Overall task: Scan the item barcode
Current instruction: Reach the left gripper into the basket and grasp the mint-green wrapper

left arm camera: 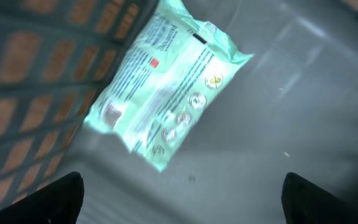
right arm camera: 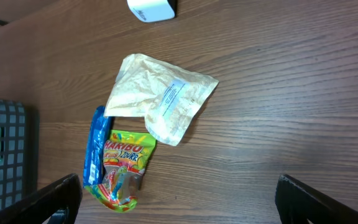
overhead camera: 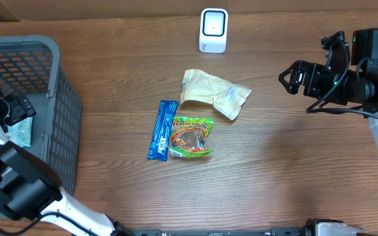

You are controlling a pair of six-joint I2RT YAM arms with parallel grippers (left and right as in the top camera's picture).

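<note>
Jaws of the left tool (left arm camera: pixel 179 208) were seen spread wide and empty above a mint-green packet (left arm camera: pixel 166 81), which lay on the floor of the grey basket (overhead camera: pixel 44 59) at the left end of the worktop (overhead camera: pixel 294 170). The right tool (right arm camera: pixel 179 208) was likewise held wide with nothing in it. A cream pouch (right arm camera: pixel 160 99), a blue bar (right arm camera: pixel 96 149) and a gummy bag (right arm camera: pixel 123 168) were grouped close together mid-worktop. A white scanner (overhead camera: pixel 213 30) was stood at the far edge.

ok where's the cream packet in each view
overhead: cream packet centre, below the white scanner.
left wrist: not in it.
right wrist: upper middle, above the gummy bag.
shared landmark: the white scanner, top edge in overhead and right wrist.
</note>
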